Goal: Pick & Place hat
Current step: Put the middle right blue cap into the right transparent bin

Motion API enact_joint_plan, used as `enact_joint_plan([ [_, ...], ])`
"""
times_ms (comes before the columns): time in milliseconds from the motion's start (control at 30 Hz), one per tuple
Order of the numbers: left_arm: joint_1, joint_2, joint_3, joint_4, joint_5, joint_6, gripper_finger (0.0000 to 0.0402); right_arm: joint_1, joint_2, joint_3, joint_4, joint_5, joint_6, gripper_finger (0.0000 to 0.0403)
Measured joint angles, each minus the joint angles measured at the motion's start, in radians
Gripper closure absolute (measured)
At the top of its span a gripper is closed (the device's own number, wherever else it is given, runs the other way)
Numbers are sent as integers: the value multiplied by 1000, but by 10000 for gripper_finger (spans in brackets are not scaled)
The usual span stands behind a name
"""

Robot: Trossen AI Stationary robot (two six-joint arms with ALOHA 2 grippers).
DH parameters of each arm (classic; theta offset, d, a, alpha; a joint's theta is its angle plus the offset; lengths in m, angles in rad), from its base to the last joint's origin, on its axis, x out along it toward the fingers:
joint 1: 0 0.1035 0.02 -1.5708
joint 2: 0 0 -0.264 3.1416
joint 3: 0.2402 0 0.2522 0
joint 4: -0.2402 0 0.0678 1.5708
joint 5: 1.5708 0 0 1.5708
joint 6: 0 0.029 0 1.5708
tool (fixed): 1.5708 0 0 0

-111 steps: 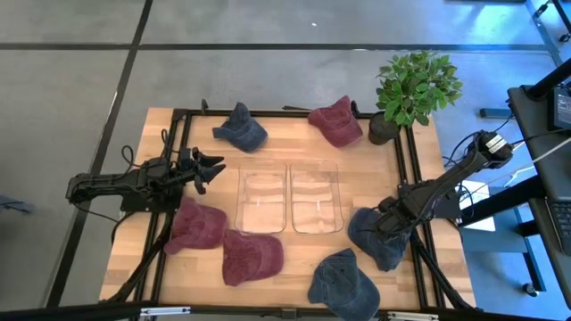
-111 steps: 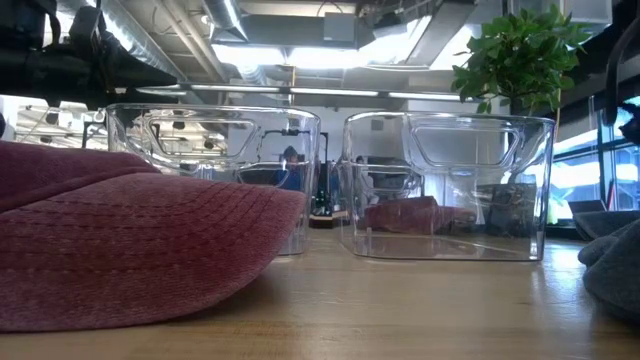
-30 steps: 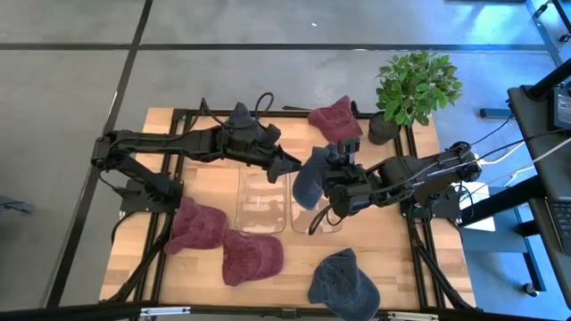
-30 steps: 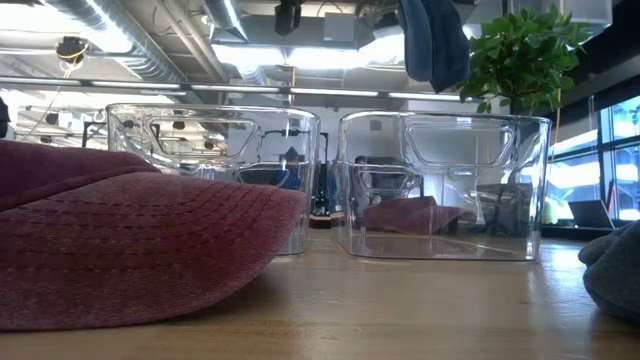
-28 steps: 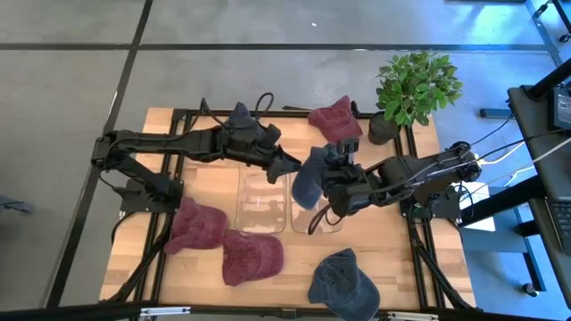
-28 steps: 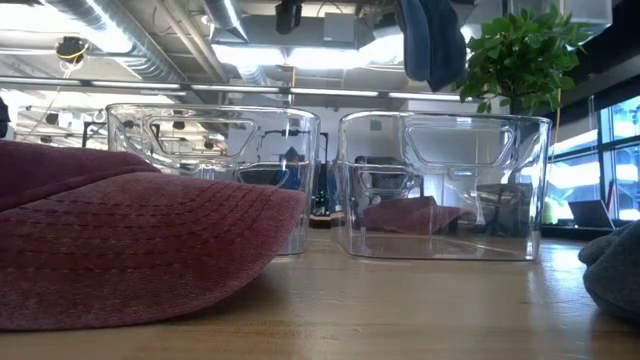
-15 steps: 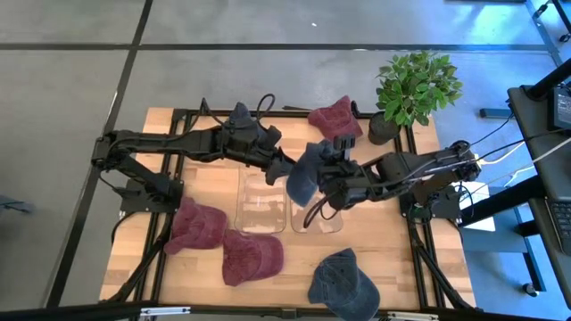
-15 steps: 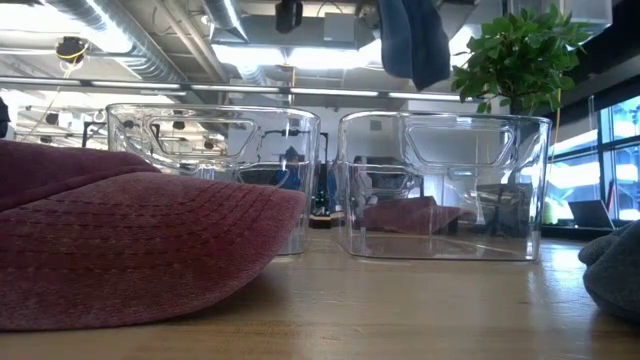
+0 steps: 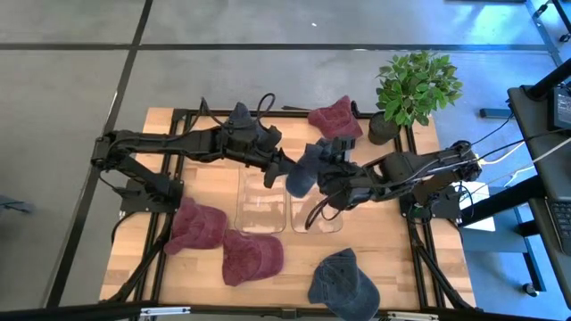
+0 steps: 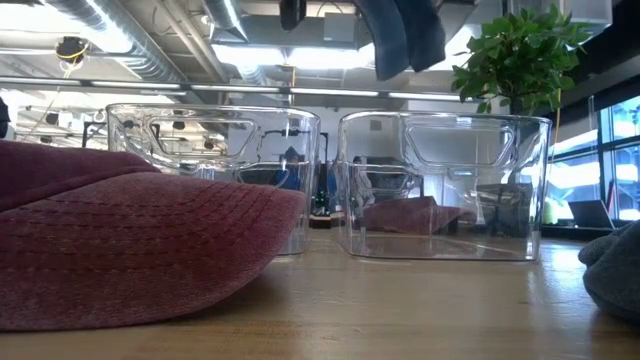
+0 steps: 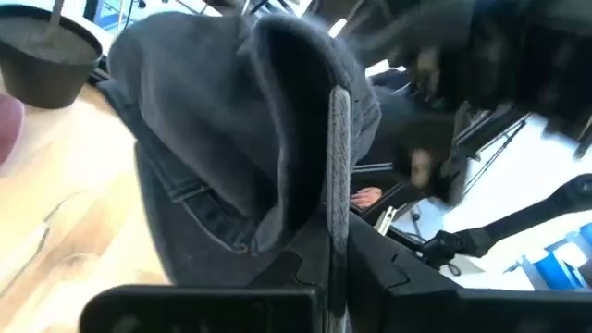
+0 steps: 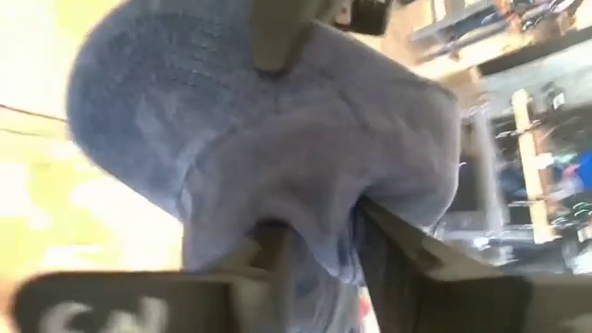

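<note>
A blue hat hangs in the air between my two grippers, above the adjoining walls of two clear bins. The low view shows its lower end well above the bin rims. My left gripper reaches in from the table's left and is shut on the hat. My right gripper comes from the right. Its fingers stand apart, with the hat's cloth between and over them. My left gripper pinches a folded edge of the hat between its two fingers, coming level from the table's left. The hat is lifted clear and droops around the fingers. My right gripper has a fold of the hat between its parted fingers; whether they touch it, I cannot tell.
Red hats lie at the near left, beside it and at the far edge. Blue hats lie near the front edge and under the left arm. A potted plant stands at the far right corner.
The blue hat has moved toward the table's left and risen a lot, carried by my right gripper up to my left gripper, whose fingers now meet it. My left arm has risen and reached toward the table's middle.
</note>
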Motion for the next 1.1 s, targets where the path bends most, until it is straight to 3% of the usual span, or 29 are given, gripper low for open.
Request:
enact_joint_plan([
  [200, 0, -14, 0, 1, 111, 131, 393, -20, -148, 49, -42, -205, 171, 177],
  [333, -2, -17, 0, 5, 181, 237, 392, -39, -260, 33, -50, -322, 200, 135],
  [400, -8, -18, 0, 18, 200, 317, 392, -46, -292, 33, -43, -327, 254, 122],
  [500, -16, -19, 0, 65, 238, 379, 392, -50, -309, 32, -37, -365, 292, 114],
  [700, -15, -20, 0, 130, 327, 396, 392, -52, -281, 31, 72, -513, 125, 112],
  [967, -34, -20, 0, 132, 362, 401, 391, -83, -234, 31, 139, -431, 27, 112],
  [1100, -49, -20, 0, 133, 350, 401, 391, -95, -239, 31, 153, -486, 40, 114],
])
